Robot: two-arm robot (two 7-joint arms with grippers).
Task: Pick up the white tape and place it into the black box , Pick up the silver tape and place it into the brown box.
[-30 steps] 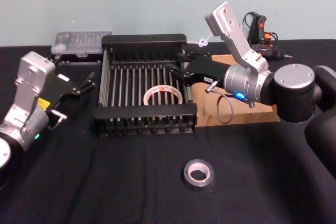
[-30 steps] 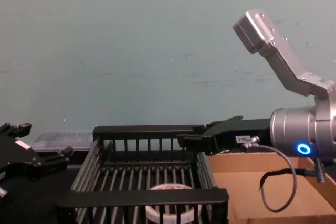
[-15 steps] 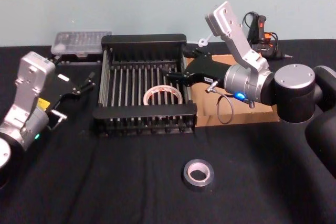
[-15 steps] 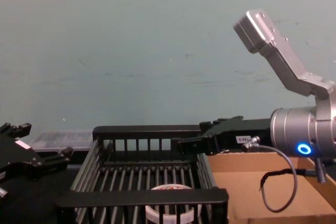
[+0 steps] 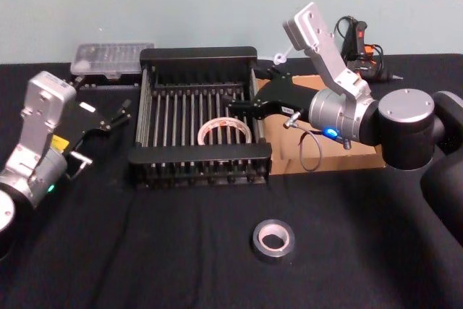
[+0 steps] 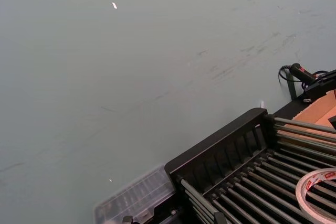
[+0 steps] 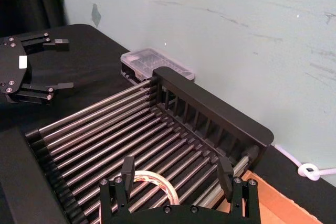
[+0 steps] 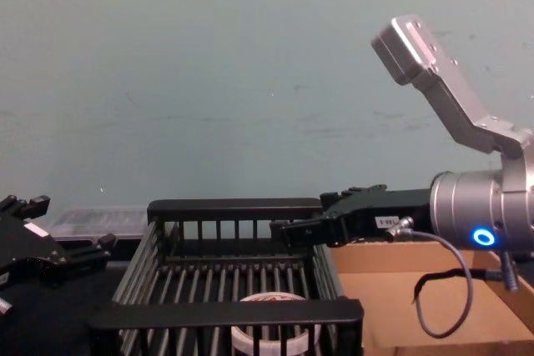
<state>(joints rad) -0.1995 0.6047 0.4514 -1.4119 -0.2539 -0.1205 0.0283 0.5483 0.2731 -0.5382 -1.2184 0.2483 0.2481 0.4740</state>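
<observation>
The white tape (image 5: 225,132) lies flat on the bars inside the black box (image 5: 199,56), toward the lower right of the crate in the head view; reddish-orange print runs round its inner core, too small to read there, and in the chest view it peeks above the near rim (image 8: 271,335). A small white label sits on the right claw's black body, its writing illegible. The right claw (image 5: 236,107) hangs over the right half of the crate, just above and beside the roll, its fingers (image 7: 127,169) spread apart with nothing between them; the right wrist view shows the roll directly below the gap. Compared with a second ago, this claw has opened wider in place and the tape has not moved. The silver tape (image 5: 273,240) rests alone on the black desk (image 5: 145,251) at lower centre of the head view, well apart from both boxes, unchanged. The brown box (image 5: 340,157) sits touching the crate's right side, partly covered by the right arm. The left claw (image 5: 116,114) is parked at the left, spread open and empty, as before. A clear plastic case (image 5: 112,58) lies at the crate's upper left.
</observation>
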